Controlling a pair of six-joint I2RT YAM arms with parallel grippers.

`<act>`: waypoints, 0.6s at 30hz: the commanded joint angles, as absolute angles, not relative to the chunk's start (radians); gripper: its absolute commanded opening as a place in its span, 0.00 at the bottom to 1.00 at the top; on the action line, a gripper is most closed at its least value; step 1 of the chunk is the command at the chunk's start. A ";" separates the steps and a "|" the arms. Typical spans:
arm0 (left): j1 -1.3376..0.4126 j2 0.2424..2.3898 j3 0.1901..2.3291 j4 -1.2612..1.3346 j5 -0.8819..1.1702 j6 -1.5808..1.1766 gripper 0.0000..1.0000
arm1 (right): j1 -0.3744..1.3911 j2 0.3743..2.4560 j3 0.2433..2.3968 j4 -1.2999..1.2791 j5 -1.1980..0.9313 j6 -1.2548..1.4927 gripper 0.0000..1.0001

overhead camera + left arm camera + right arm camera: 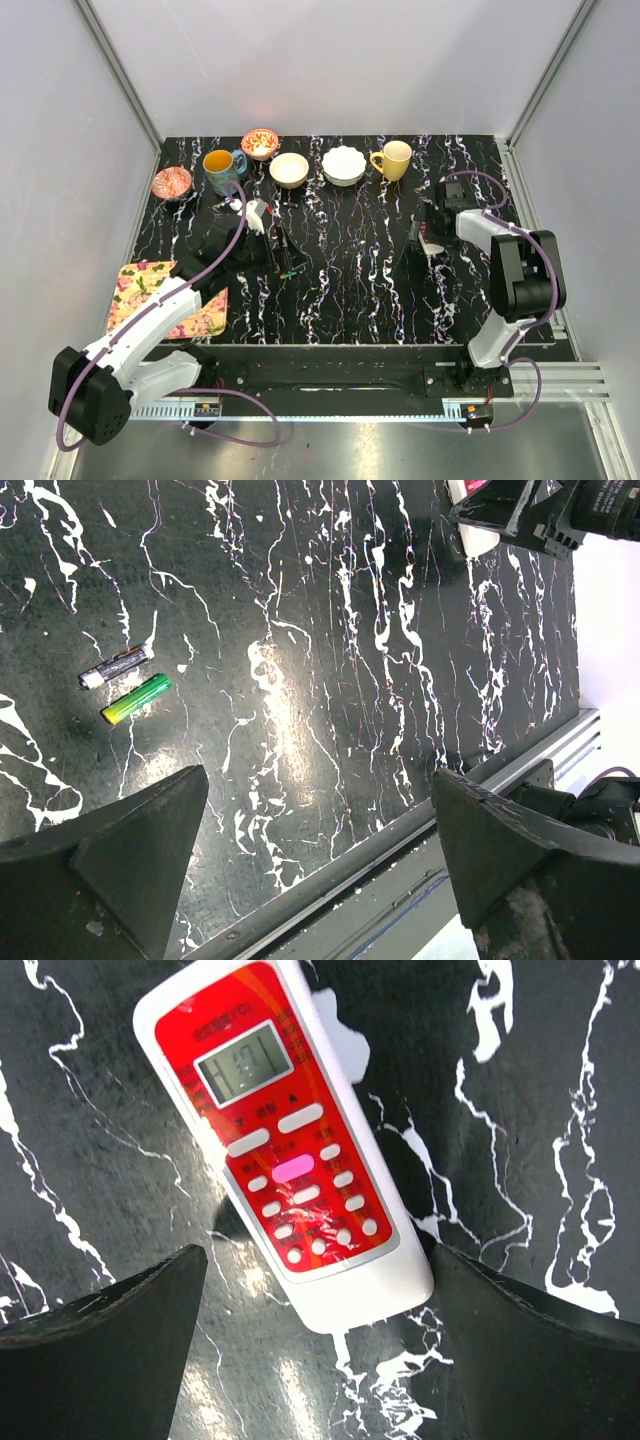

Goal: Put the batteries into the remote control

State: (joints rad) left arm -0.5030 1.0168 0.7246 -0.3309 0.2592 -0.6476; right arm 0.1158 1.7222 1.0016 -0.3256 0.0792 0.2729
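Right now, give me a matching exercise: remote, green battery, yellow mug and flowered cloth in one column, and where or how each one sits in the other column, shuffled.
1. remote
2. green battery
3. yellow mug
4. flowered cloth

A. back row, far right
B. lying beside a dark battery
C. red face up
D. front left of the table

Pairs: 1-C, 2-B, 3-A, 4-D

Black marbled table [350,290] carries batteries [136,698]; remote control [285,1150] lies face-up.
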 commanded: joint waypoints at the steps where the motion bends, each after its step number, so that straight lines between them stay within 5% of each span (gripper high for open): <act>1: -0.509 1.022 0.729 -0.270 0.284 -0.647 0.99 | 0.120 1.779 1.097 -0.351 0.066 0.253 1.00; 11: -0.514 1.034 0.727 -0.264 0.276 -0.652 0.99 | 0.147 1.783 1.100 -0.416 0.097 0.294 0.86; 18: -0.526 1.046 0.723 -0.253 0.276 -0.664 0.99 | 0.232 1.756 1.112 -0.448 0.144 0.296 0.87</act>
